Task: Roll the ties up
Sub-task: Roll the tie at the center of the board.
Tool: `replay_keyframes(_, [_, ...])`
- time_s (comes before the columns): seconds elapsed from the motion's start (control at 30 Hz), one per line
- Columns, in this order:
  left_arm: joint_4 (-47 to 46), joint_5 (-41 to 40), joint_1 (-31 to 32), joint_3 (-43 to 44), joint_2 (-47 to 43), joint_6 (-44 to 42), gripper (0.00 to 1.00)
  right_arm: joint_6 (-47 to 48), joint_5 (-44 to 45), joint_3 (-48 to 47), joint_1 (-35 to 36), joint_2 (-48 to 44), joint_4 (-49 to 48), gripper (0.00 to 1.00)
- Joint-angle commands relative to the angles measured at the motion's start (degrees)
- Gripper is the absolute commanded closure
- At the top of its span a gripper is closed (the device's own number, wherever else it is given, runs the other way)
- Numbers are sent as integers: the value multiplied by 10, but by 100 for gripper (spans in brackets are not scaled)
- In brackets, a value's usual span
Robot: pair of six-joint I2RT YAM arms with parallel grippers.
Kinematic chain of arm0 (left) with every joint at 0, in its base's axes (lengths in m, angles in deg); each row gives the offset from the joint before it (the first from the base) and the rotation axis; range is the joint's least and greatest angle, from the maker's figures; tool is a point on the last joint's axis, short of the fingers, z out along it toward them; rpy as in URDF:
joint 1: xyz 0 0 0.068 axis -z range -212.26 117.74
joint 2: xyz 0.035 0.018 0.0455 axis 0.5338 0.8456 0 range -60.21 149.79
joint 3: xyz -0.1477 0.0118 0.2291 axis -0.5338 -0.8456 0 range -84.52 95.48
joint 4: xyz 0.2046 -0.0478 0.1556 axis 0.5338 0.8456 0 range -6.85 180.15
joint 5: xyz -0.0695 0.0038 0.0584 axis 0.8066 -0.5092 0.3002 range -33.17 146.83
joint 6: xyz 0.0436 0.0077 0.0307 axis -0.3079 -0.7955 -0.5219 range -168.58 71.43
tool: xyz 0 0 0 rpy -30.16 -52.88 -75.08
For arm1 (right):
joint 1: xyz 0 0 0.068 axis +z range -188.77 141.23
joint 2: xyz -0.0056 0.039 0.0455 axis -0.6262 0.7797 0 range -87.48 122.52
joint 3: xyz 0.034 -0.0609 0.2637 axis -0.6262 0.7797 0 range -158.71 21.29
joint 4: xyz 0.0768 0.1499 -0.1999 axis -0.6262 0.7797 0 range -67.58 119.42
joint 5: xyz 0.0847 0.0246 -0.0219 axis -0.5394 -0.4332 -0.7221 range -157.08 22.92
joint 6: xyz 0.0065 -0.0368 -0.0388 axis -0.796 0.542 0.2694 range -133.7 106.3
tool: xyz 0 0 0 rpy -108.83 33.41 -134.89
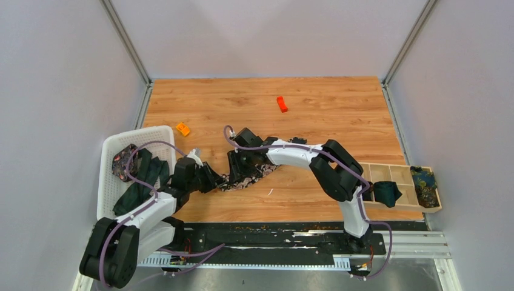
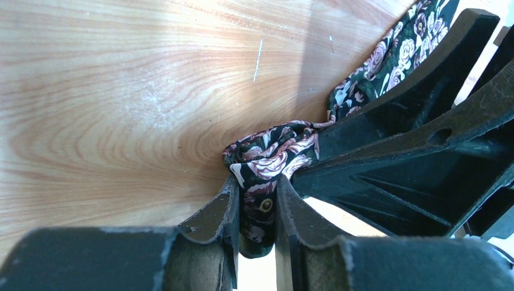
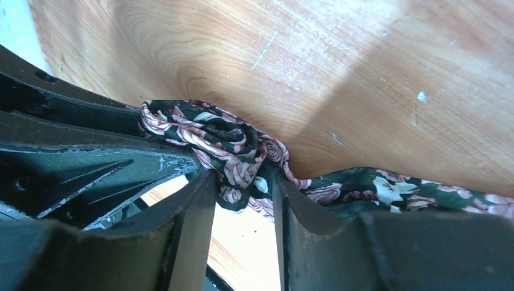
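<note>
A black tie with pink-white flowers (image 1: 262, 172) lies on the wooden table between both grippers, one end bunched into a small roll (image 3: 213, 134). My left gripper (image 2: 256, 183) is shut on a fold of that floral fabric (image 2: 271, 153), which fills the gap between its fingers. My right gripper (image 3: 242, 177) faces it from the other side. Its jaws stand apart, with the rolled end sitting loosely between the tips. In the top view the left gripper (image 1: 213, 180) and right gripper (image 1: 239, 167) almost touch over the tie.
A white basket (image 1: 159, 133) at the left holds dark teal ties (image 1: 144, 182) and a floral bundle (image 1: 123, 161). A wooden compartment tray (image 1: 397, 174) at the right holds a rolled teal tie (image 1: 385, 192) and a blue-yellow one (image 1: 424, 181). Orange blocks (image 1: 282, 104) (image 1: 182, 128) lie farther back.
</note>
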Motion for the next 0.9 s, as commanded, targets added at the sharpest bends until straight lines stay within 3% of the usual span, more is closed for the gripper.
replay_keyframes(0.0, [75,-35,-3,26,-24,-50,86,21,27,10,-28,-49,14,59])
replay_keyframes(0.5, [126,-61,-3,43,-57,-81,88,64,14,37,-122,-23,1,63])
replay_keyframes(0.87, [144,-78,-3,57,-68,-91,89,-5,93,128,-135,-89,9,64])
